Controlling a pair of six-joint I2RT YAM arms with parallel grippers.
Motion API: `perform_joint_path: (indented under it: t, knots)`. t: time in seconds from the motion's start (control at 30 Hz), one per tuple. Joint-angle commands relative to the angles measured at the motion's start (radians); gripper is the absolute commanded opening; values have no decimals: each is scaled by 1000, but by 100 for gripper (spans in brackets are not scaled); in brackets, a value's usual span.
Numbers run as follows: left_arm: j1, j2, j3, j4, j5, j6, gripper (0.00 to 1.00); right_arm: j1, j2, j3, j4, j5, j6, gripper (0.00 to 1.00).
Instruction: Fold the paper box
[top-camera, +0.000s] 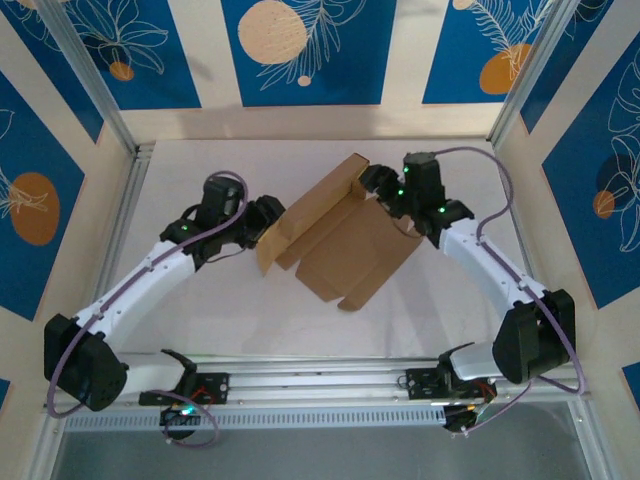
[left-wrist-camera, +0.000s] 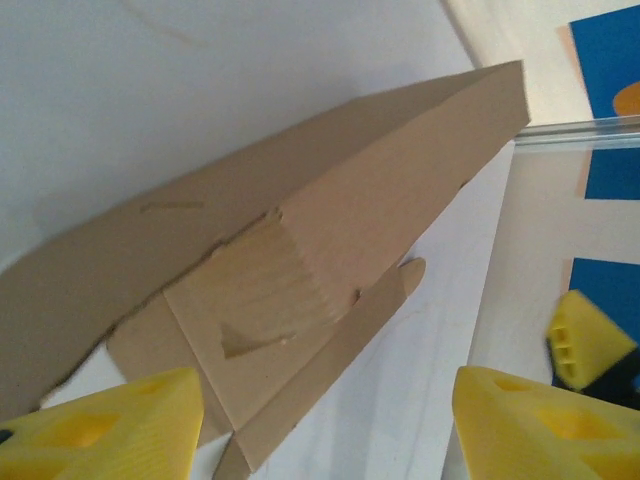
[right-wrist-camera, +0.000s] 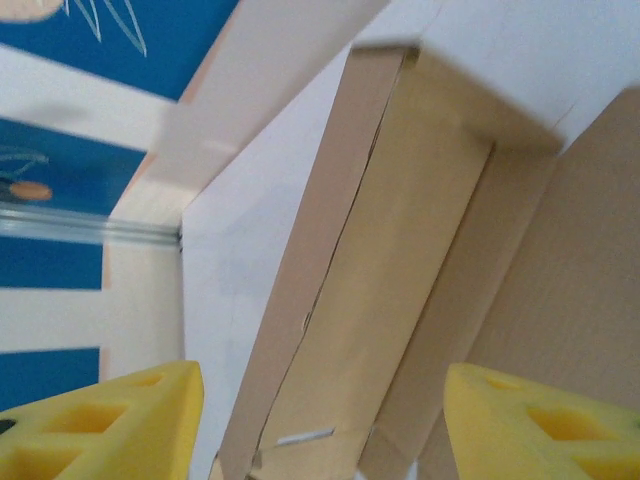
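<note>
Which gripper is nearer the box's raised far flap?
Right. The right gripper sits open right beside the raised flap at the paper box's far corner; the left gripper is open at the box's opposite, left-hand wall.

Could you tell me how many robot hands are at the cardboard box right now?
2: the left hand at the left edge of the box, the right hand at its far right side.

Top camera looks down from behind — wrist cameras close, sharing paper box (top-camera: 345, 255).
</note>
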Motion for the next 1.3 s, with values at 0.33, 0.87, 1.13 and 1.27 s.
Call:
perform_joint_path:
  t: [0.33, 0.87, 1.13, 1.27]
  knots:
    - [-41, 128, -71, 319, -152, -149, 67, -191, 460, 492, -258, -193, -303, 83]
    - [-37, 223, -8, 345, -182, -1, 65, -176, 620, 568, -295, -331, -343, 79]
    - [32, 265, 94, 305, -93, 163, 65, -172, 331, 125, -28, -275, -82, 79]
    - [79, 230, 130, 237, -45, 261, 65, -165, 274, 74, -59, -212, -110, 79]
